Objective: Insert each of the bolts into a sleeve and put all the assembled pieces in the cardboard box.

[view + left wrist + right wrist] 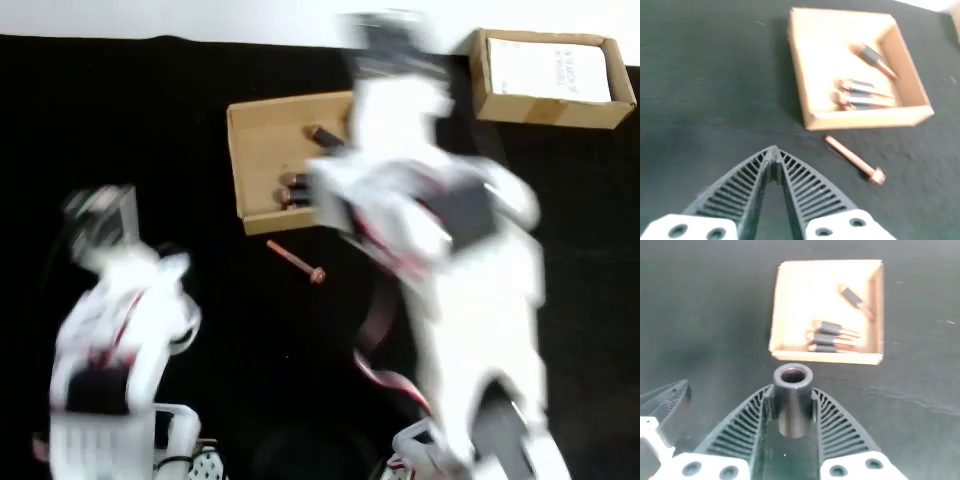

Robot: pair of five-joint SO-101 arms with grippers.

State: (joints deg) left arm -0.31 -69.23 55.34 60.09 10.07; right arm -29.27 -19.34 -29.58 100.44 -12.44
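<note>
A: The tools?
B: Left tool [773, 152] closed on nothing, its tips touching; right tool [792, 390] grips a black cylindrical sleeve [793, 412].
A: The bolt?
B: A long copper bolt [852, 159] lies on the black counter [705, 75], just beside the shallow cardboard box [865, 119]; four assembled pieces [832, 338] lie inside.

Light is even and diffuse, from overhead, with no hard glare that I can see. High view: both arms smear into white streaks. The arm by the cardboard box [262, 150] is washed out worst, and the black table [150, 110] swallows detail. Left wrist view: a soft shadow hugs the box's outer walls, and the loose bolt [852, 159] looks slightly soft. Right wrist view: the sleeve [792, 400] rim carries a faint sheen, and the box floor reads bright and pale.
</note>
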